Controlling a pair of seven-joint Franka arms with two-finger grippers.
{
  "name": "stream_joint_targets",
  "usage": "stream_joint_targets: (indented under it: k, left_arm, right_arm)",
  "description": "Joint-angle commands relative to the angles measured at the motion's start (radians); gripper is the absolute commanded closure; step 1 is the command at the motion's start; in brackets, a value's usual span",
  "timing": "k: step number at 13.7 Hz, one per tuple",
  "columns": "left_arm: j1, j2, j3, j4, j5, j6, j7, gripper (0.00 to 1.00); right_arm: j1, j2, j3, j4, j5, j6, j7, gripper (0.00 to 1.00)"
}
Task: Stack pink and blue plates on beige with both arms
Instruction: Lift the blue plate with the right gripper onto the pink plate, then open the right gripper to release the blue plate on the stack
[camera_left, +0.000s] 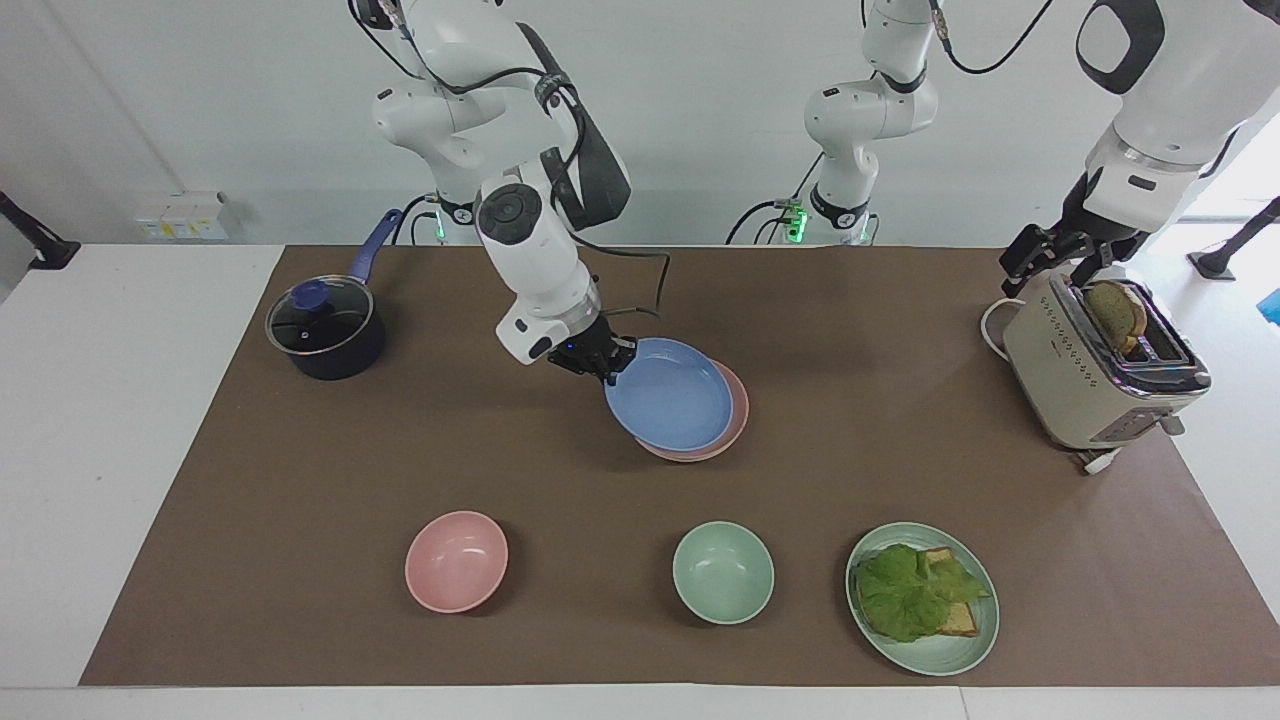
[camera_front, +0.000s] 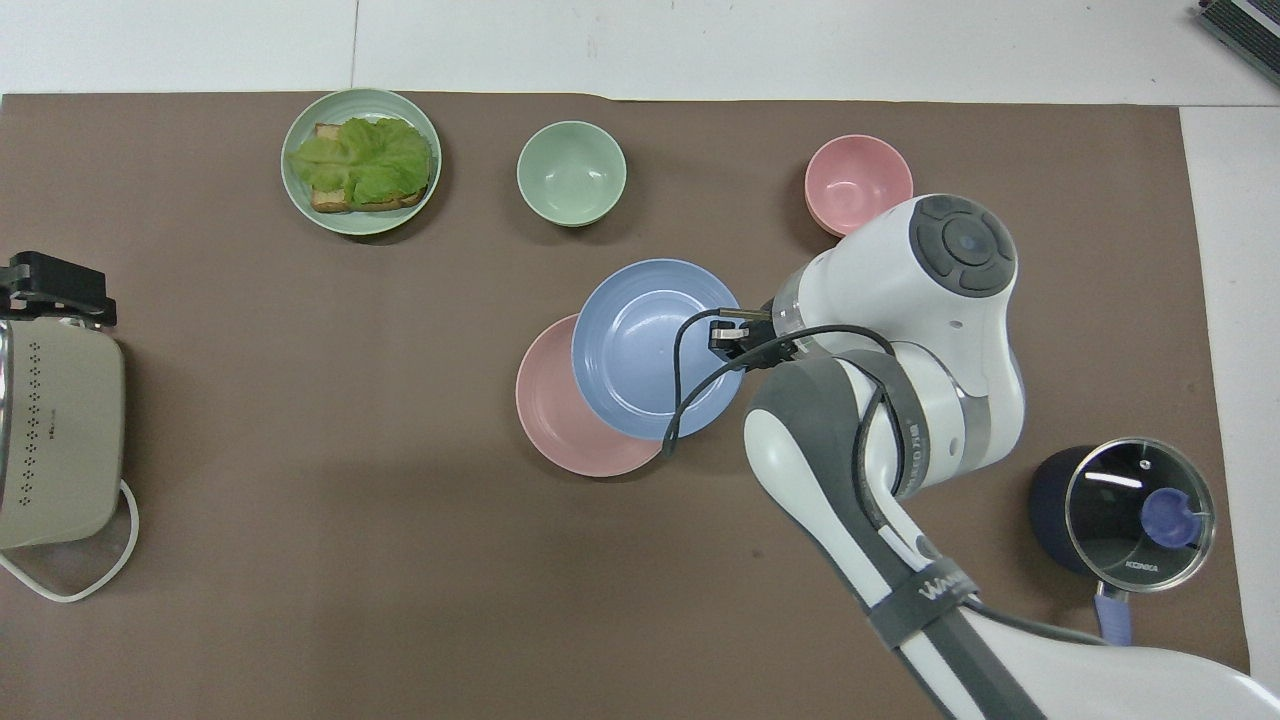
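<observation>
My right gripper (camera_left: 608, 365) (camera_front: 728, 335) is shut on the rim of the periwinkle blue plate (camera_left: 668, 395) (camera_front: 645, 360). It holds the plate just above the pale pink plate (camera_left: 738, 418) (camera_front: 560, 425), covering most of it and offset toward the right arm's end. Only a crescent of the pink plate shows, at mid-table. The beige plate is hidden. My left gripper (camera_left: 1050, 262) (camera_front: 55, 285) waits open at the toaster's end nearer the robots, with nothing in it.
The beige toaster (camera_left: 1090, 390) (camera_front: 55, 440) with bread in its slot stands at the left arm's end. A lidded dark pan (camera_left: 322, 328) (camera_front: 1130, 510) sits at the right arm's end. Farther out lie a pink bowl (camera_left: 456, 560), a green bowl (camera_left: 722, 572) and a green plate (camera_left: 960, 655) with lettuce and bread.
</observation>
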Motion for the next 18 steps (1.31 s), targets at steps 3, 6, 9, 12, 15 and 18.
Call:
stream_joint_targets:
  k: [3,6,9,12,15,18]
  left_arm:
    - [0.005,-0.004,-0.003,0.003,0.013,-0.015,0.001,0.00]
    - [0.005,-0.004,-0.001,0.003,0.013,-0.015,0.001,0.00]
    - [0.008,-0.004,0.000,0.004,0.016,-0.005,0.002,0.00]
    - [-0.008,-0.004,0.017,0.004,0.017,-0.003,0.010,0.00]
    - [-0.089,-0.002,0.086,0.004,0.017,0.000,0.012,0.00]
    - [-0.235,-0.002,0.235,0.003,0.014,0.017,0.013,0.00]
  right_arm:
    - [0.030,0.031,0.004,-0.045,0.048,0.096,0.002,1.00]
    - [0.030,0.034,0.004,-0.057,0.054,0.099,-0.007,1.00]
    - [0.032,0.041,0.006,-0.066,0.068,0.103,-0.048,1.00]
    - [0.030,0.055,0.006,-0.076,0.104,0.126,-0.076,1.00]
    - [0.030,0.061,0.004,-0.089,0.128,0.137,-0.117,1.00]
    - [0.024,0.063,0.006,-0.090,0.129,0.137,-0.129,0.97]
